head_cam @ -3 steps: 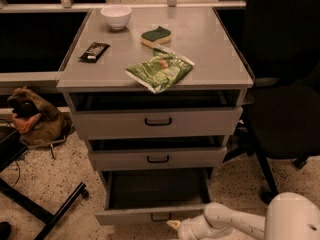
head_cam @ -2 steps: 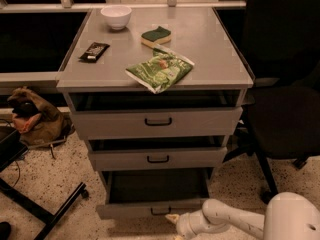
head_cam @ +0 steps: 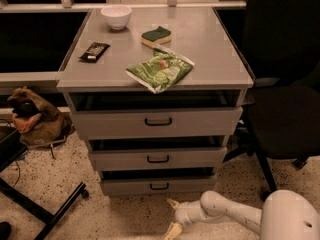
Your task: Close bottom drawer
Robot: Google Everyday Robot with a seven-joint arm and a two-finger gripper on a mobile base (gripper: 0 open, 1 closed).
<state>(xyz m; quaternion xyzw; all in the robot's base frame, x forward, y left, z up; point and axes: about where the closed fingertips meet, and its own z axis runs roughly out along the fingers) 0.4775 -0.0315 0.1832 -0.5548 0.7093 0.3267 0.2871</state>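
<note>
The bottom drawer (head_cam: 159, 186) is the lowest of three grey drawers, with a slim front and a small black handle. It sits pushed in, its front nearly in line with the middle drawer (head_cam: 158, 158) above it, with a thin dark gap over it. My gripper (head_cam: 171, 217) hovers low over the floor just in front of the drawer and a little to the right, apart from the front. Its two pale fingers (head_cam: 172, 203) are spread open and hold nothing. The white arm (head_cam: 225, 211) comes in from the lower right.
The top drawer (head_cam: 158, 121) has a tall front. The cabinet top (head_cam: 210, 44) carries a white bowl (head_cam: 116, 16), a sponge (head_cam: 156, 35), a green bag (head_cam: 160, 71) and a black bar (head_cam: 94, 51). A black chair (head_cam: 285, 109) stands right; a brown bag (head_cam: 32, 116) and black stand legs (head_cam: 45, 211) left.
The bottom drawer has gone from pulled well out to pushed in. My gripper followed its front toward the cabinet and now stands a little off it.
</note>
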